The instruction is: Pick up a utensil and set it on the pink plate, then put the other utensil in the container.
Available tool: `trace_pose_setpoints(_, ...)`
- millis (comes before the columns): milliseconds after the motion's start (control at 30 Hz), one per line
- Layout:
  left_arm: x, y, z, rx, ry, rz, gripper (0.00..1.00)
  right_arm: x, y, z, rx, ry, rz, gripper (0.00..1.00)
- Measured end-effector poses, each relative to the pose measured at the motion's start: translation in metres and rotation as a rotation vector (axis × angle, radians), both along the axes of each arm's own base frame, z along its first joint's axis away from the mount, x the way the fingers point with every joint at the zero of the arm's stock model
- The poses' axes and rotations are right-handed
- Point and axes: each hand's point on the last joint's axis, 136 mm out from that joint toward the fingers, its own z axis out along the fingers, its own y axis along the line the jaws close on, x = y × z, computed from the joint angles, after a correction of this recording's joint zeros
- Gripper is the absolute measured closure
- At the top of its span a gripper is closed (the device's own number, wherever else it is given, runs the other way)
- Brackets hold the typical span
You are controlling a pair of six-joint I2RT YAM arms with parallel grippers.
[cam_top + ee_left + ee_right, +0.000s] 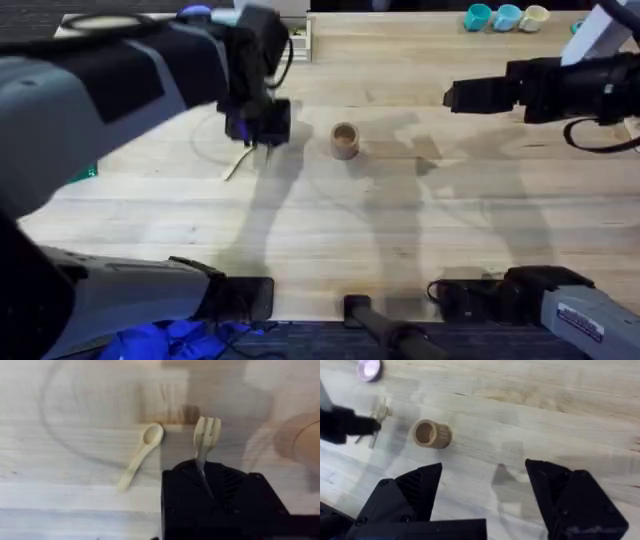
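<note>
Left wrist: fork [206,436] handle hidden within jaws.

Pale wooden fork [206,435], spoon [141,455]; tan container [344,140]; pink plate [369,369]

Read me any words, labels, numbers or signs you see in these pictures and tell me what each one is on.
No text is readable.
White label on the right arm's base, overhead view: printed lines, too small and blurred to read.
Wooden fork, wooden spoon, tan cup, table: no markings visible.
</note>
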Motion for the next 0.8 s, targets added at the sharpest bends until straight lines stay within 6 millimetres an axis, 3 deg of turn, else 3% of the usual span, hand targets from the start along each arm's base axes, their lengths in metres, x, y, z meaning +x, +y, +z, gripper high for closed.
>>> trace_pose_setpoints(133, 0.024, 0.001, 0.028, 0.003, -0.077, -0.008, 0.960, 0.000, 0.000, 0.000, 0.000, 0.000, 0.000, 0.005)
trace_pose_setpoints(233, 0.036, 0.014, 0.040, 0.004, -0.104, 0.019, 0.960, 0.000, 0.000, 0.000, 0.000, 0.000, 0.000, 0.005)
trace_pose_setpoints(533, 0.046, 0.077, 0.045, 0.013, -0.109, 0.112, 0.960, 0.000, 0.000, 0.000, 0.000, 0.000, 0.000, 0.005)
trace_pose_setpoints(667, 0.050, 0.095, 0.050, 0.017, -0.123, 0.143, 0.960, 0.000, 0.000, 0.000, 0.000, 0.000, 0.000, 0.005)
trace_pose_setpoints(800, 0.068, 0.109, 0.065, 0.022, -0.199, 0.152, 0.960, 0.000, 0.000, 0.000, 0.000, 0.000, 0.000, 0.005)
